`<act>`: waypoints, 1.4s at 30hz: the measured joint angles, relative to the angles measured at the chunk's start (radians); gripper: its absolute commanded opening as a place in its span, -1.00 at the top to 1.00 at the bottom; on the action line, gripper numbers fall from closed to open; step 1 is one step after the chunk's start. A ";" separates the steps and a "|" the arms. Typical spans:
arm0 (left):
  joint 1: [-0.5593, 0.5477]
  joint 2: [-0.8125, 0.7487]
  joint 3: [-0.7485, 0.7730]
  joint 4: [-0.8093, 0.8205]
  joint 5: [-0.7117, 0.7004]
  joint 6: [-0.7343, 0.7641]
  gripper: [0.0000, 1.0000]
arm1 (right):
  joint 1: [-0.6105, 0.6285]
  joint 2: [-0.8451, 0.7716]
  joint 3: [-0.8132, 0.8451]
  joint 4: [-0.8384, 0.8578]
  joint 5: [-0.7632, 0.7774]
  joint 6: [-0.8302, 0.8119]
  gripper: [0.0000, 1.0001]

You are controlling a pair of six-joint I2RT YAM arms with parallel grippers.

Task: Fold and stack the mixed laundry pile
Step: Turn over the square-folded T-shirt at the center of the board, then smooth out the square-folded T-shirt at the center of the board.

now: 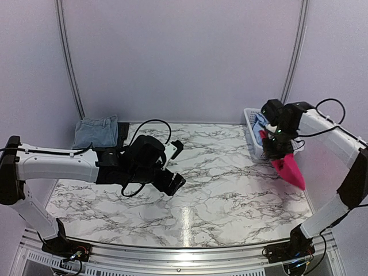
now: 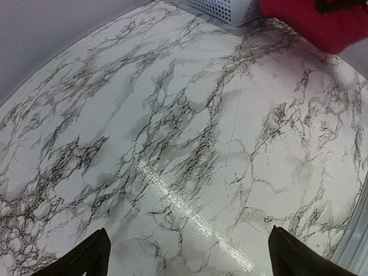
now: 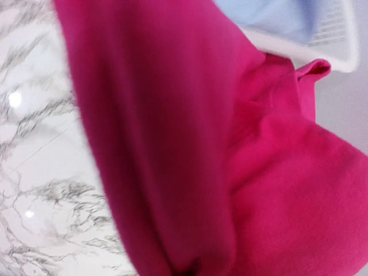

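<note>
In the top view a bright pink-red T-shirt point(image 1: 290, 169) hangs over the table's right edge from my right gripper point(image 1: 277, 148), which is shut on it just beside the basket. The same shirt point(image 3: 201, 144) fills the right wrist view and hides the fingers. A light blue shirt point(image 1: 260, 122) lies in the basket, and it shows point(image 3: 276, 17) at the top of the right wrist view too. Folded faded denim point(image 1: 95, 132) rests at the back left with a dark piece point(image 1: 122, 133) against it. My left gripper point(image 1: 177, 165) hovers open over the bare marble, its fingertips point(image 2: 95, 253) wide apart and holding nothing.
The white slatted basket point(image 1: 252, 138) stands at the back right, close under the right arm. Its corner point(image 2: 224, 8) shows at the top of the left wrist view beside the pink cloth point(image 2: 322, 23). The marble tabletop point(image 1: 218, 184) ends at a metal rail near the arm bases.
</note>
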 measured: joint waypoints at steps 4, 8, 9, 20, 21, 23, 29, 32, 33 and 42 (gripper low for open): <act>0.024 -0.048 -0.032 -0.024 -0.022 -0.040 -0.98 | 0.217 0.089 -0.134 0.058 -0.083 0.102 1.00; 0.064 -0.102 -0.066 -0.035 -0.022 -0.082 -0.98 | 0.358 0.243 -0.125 0.126 -0.169 0.174 1.00; 0.076 -0.117 -0.076 -0.037 -0.022 -0.094 -0.98 | 0.380 0.282 -0.107 0.137 -0.183 0.183 1.00; 0.208 -0.257 -0.201 -0.048 -0.012 -0.244 -0.98 | 0.514 0.729 0.436 0.371 -0.550 0.270 -0.32; 0.225 -0.267 -0.210 -0.048 -0.003 -0.263 -0.98 | 0.517 0.743 0.478 0.404 -0.594 0.276 -0.43; 0.254 -0.283 -0.226 -0.047 0.008 -0.295 -0.98 | 0.521 0.743 0.521 0.458 -0.659 0.280 -0.44; 0.272 -0.275 -0.226 -0.039 0.081 -0.341 -0.98 | 0.474 0.492 0.311 0.590 -0.762 0.244 -0.36; 0.246 -0.206 -0.183 -0.028 0.113 -0.343 -0.98 | 0.361 0.259 0.076 0.640 -0.772 0.223 -0.28; 0.239 -0.172 -0.161 -0.021 0.123 -0.343 -0.98 | 0.322 0.205 0.021 0.654 -0.769 0.218 -0.24; 0.232 0.175 0.082 0.037 0.227 -0.365 -0.64 | 0.060 0.034 -0.360 0.658 -0.661 0.103 -0.14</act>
